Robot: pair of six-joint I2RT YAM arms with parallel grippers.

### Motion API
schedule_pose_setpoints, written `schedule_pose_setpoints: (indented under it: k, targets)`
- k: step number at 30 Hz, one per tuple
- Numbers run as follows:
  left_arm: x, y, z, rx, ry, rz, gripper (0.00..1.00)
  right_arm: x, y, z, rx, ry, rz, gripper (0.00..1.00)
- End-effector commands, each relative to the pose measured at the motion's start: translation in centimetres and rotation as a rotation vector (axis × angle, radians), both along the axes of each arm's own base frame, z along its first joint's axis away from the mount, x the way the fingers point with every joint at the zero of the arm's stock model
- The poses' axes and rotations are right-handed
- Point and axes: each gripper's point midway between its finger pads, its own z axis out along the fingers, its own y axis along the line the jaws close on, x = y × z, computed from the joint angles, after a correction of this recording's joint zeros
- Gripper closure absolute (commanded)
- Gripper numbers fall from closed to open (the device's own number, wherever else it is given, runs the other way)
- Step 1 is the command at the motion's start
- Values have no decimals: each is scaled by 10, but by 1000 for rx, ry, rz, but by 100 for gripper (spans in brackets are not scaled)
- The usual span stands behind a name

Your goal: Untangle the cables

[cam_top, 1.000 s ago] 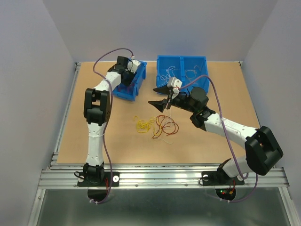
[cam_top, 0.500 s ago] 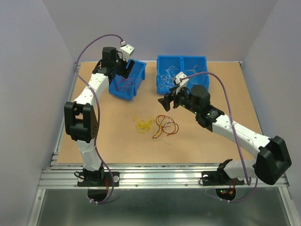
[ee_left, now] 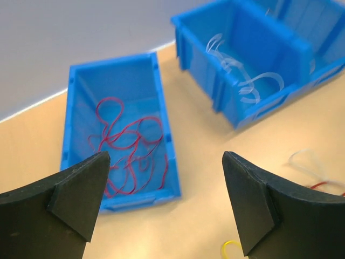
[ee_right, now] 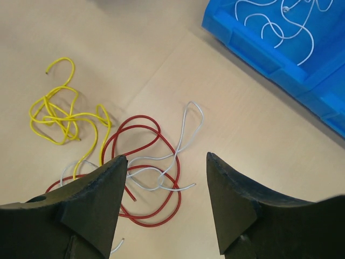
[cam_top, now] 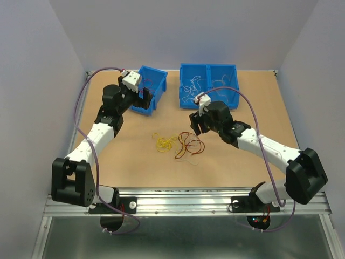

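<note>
cables [ee_right: 141, 162]: red, white and yellow tangle at mid counter [cam_top: 135, 162] | right claw [ee_right: 166, 159]: released, empty, just above them, red loop straight ahead of its gap, so it's your nearer arm | left claw [ee_left: 164, 159]: released, empty, well apart by the blue bin [ee_left: 161, 94]

Soft, even light from above fills the scene, leaving only faint, short shadows on the worktop [cam_top: 140, 162]. The overhead view is sharp edge to edge; the cables [ee_right: 129, 157] read crisp from the right wrist, while the left wrist's blue bins [ee_left: 116, 81] look soft and hazy
</note>
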Motion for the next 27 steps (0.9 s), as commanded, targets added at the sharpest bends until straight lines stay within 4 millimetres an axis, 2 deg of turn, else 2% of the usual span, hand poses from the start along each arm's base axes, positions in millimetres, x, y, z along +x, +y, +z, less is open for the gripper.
schedule_pose_setpoints:
  k: [1,2,5,8,9,10,11,12,13,14,18,21,23,27]
  targets:
    - [-15,-20,68,-205,-144,-81,1,27,0,27,-22,-76,-58,36]
    - [-22,-20,76,-233,-150,-88,1,32,4,21,-36,-67,-50,36]
    - [-30,-22,74,-235,-172,-111,1,43,10,14,-56,-58,-42,36]
    - [-41,-31,63,-181,-244,-202,1,59,19,1,-68,-31,-37,36]
    - [-43,-30,51,-160,-235,-209,1,66,23,-5,-73,-17,-40,36]
    - [-44,-29,50,-122,-263,-210,1,73,20,-8,-74,-10,-55,36]
    - [-36,-17,50,-125,-267,-120,1,78,19,-11,-73,-4,-66,36]
    - [-33,-9,50,-134,-266,-64,1,83,18,-22,-85,18,-76,36]
    - [-30,-1,52,-137,-272,-15,1,88,16,-22,-76,23,-89,36]
    - [-24,9,55,-136,-279,52,1,94,9,-28,-76,38,-108,36]
    - [-29,17,59,-136,-306,86,1,106,-5,-45,-84,83,-145,36]
    - [-41,14,65,-140,-347,56,2,110,-13,-60,-95,122,-148,36]
    - [-47,16,73,-142,-376,53,2,106,-7,-68,-98,144,-92,37]
    - [-59,25,82,-172,-440,96,1,97,2,-72,-88,167,-8,42]
